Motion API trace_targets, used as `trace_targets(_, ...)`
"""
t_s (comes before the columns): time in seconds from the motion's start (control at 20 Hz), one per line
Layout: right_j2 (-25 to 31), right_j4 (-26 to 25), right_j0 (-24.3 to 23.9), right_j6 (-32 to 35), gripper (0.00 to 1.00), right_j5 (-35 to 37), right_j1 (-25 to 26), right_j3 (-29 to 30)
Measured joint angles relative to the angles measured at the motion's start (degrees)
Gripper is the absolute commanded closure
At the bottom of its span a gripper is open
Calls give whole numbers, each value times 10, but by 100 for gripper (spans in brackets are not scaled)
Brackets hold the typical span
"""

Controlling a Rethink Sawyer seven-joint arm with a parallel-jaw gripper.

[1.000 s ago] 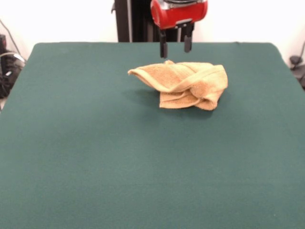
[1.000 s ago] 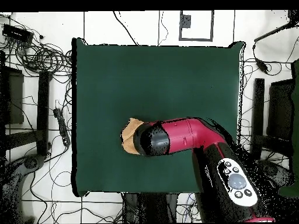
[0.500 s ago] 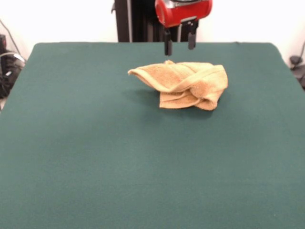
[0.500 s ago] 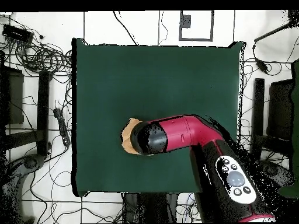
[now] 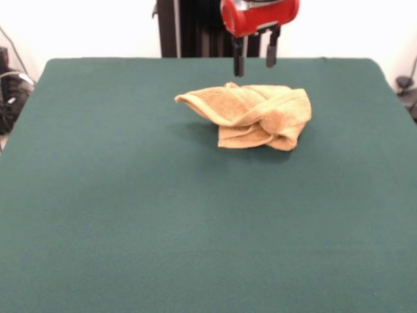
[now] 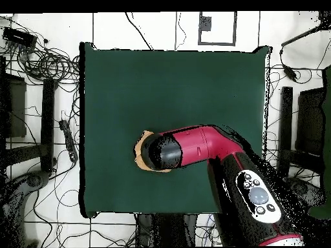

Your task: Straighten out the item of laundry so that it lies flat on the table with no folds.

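No writing, label, brand, number or sign can be read in either view. The red arm (image 6: 213, 150) carries a grey panel with round buttons (image 6: 257, 196) in the overhead view, but any marks on them are too small to make out. The towel (image 5: 251, 115) and the green table (image 5: 195, 222) bear no print.
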Motion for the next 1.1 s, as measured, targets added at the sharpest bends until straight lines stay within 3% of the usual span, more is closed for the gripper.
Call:
trace_targets(0.65, 9, -4, 0, 0, 0, 3, 12, -9)
trace_targets(1.1, 20, -33, -5, 0, 0, 25, 27, -9)
